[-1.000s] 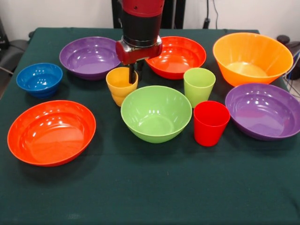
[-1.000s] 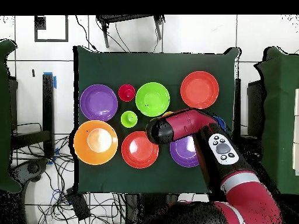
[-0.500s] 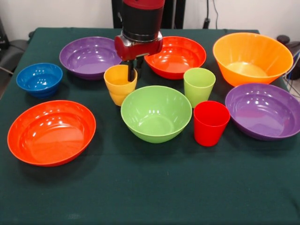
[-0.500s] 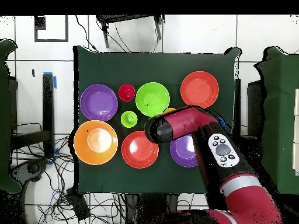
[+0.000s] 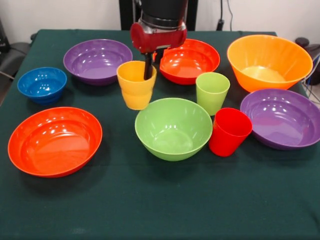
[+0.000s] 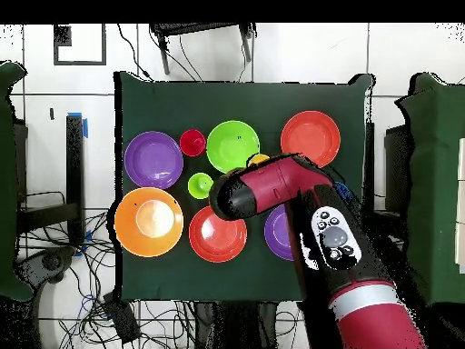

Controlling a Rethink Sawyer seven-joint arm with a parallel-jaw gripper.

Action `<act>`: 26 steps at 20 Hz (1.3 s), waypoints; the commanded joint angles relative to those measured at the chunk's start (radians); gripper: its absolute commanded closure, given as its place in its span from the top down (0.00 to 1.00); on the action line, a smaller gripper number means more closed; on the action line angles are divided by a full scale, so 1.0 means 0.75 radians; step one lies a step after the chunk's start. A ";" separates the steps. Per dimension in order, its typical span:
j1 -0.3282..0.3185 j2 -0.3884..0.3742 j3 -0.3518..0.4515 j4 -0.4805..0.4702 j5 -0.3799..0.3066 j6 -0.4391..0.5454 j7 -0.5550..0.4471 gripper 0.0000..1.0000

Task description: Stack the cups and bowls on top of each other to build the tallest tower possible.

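Here the gripper pinches the rim of the yellow cup, held above the table just behind the green bowl. A one-sided rim pinch may let it tilt, slip, or clip the bowl's edge.

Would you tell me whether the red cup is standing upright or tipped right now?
Tipped: the red cup leans with its rim toward the purple bowl, its base beside the green bowl.

Glossy red shell on the arm, with a black cylindrical section above a red collar at the wrist. Dark slim gripper below. Grey button panel on the black link.
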 commanded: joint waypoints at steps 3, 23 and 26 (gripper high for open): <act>0.059 -0.098 0.138 -0.027 0.035 0.235 -0.308 0.00; 0.161 -0.029 0.263 -0.354 -0.025 0.588 -0.453 0.00; 0.190 0.036 0.275 -0.423 -0.041 0.624 -0.465 0.00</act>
